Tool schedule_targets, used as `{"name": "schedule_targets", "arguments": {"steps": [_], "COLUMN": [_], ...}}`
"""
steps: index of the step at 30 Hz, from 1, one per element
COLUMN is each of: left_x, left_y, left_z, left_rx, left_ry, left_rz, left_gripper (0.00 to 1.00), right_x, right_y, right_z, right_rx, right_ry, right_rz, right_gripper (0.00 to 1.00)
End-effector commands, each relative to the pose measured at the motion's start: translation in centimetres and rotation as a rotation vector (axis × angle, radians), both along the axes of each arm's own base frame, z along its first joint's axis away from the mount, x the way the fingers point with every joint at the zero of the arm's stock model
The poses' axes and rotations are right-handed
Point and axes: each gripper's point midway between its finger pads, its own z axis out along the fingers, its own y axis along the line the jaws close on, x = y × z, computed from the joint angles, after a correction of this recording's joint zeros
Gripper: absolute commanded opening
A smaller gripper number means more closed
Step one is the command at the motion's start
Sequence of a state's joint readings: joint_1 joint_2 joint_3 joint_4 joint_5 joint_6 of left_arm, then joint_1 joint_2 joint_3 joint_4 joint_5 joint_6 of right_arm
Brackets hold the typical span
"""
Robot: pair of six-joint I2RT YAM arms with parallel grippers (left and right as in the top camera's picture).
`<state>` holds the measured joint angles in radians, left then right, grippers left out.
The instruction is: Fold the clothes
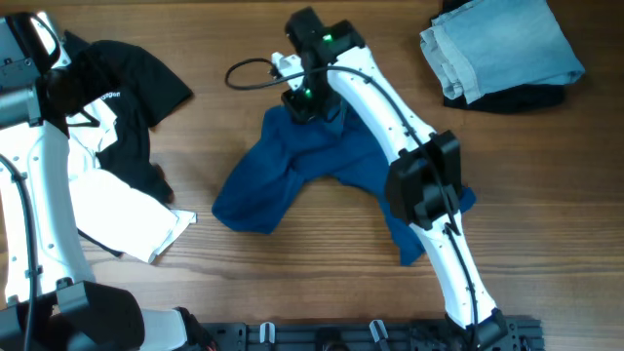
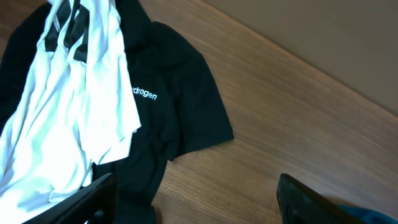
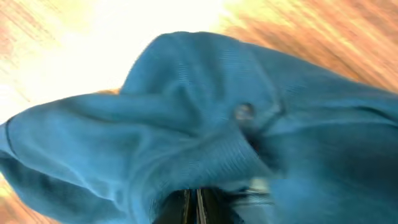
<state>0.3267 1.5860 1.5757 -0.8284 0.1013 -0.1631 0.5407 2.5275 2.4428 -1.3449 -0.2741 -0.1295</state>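
— How many garments lie on the wooden counter (image 1: 292, 292)?

— Three loose ones: one deep-blue collared shirt (image 1: 322, 166) mid-counter, and one black tee (image 1: 132, 93) and one white garment with black marks (image 1: 122, 210) at my left. One folded pale-denim stack (image 1: 497, 44) sits far right.

— Any writing?

— White "drogen" on the tee, legible only from my left wrist. My left tool (image 2: 196, 186) gapes wide, empty. My right tool (image 1: 300, 97) is clamped on the shirt's far edge.
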Motion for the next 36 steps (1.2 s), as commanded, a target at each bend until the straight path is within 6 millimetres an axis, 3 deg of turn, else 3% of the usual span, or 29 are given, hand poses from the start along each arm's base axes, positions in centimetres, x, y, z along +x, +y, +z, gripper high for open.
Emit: {"name": "schedule_targets", "arguments": {"steps": [1,2,4,7,11,15,20,27,32,36], "left_x": [0.0,0.0,0.0,0.0,0.0,0.0,0.0,0.0,0.0,0.0], "left_y": [0.6,0.6,0.6,0.6,0.6,0.6,0.6,0.6,0.6,0.6], "left_z": [-0.1,-0.1,-0.1,-0.1,-0.1,-0.1,-0.2,-0.2,-0.2,-0.2], "left_rx": [0.009,0.009,0.009,0.008,0.009,0.009,0.008,0.007,0.007,0.007], "left_ry": [0.003,0.003,0.003,0.003,0.003,0.003,0.004,0.007,0.007,0.007], "left_rz": [0.018,0.018,0.018,0.018,0.018,0.018,0.018,0.018,0.018,0.018], "left_gripper": [0.82,0.82,0.82,0.82,0.82,0.82,0.82,0.82,0.82,0.82], "right_x": [0.8,1.0,1.2,1.6,1.3,1.8,2.9,2.1,1.8,2.7], "right_y": [-1.5,-2.7,-4.6,-7.6,-9.2,-10.6,-9.9,-8.8,-7.1,-6.2], "right_z": [0.2,0.2,0.3,1.0,1.8,1.7,1.3,-1.8,-1.6,-0.3], "right_rx": [-0.066,-0.098,-0.127,-0.119,-0.009,-0.011,0.010,0.046,0.078,0.115], "right_ry": [-0.022,-0.017,0.009,0.075,0.194,0.207,0.185,0.255,0.247,0.193], "right_rz": [-0.075,-0.110,-0.165,-0.279,-0.343,-0.397,-0.451,-0.457,-0.424,-0.426], "right_gripper": [0.45,0.62,0.70,0.70,0.68,0.67,0.66,0.58,0.46,0.35]}}
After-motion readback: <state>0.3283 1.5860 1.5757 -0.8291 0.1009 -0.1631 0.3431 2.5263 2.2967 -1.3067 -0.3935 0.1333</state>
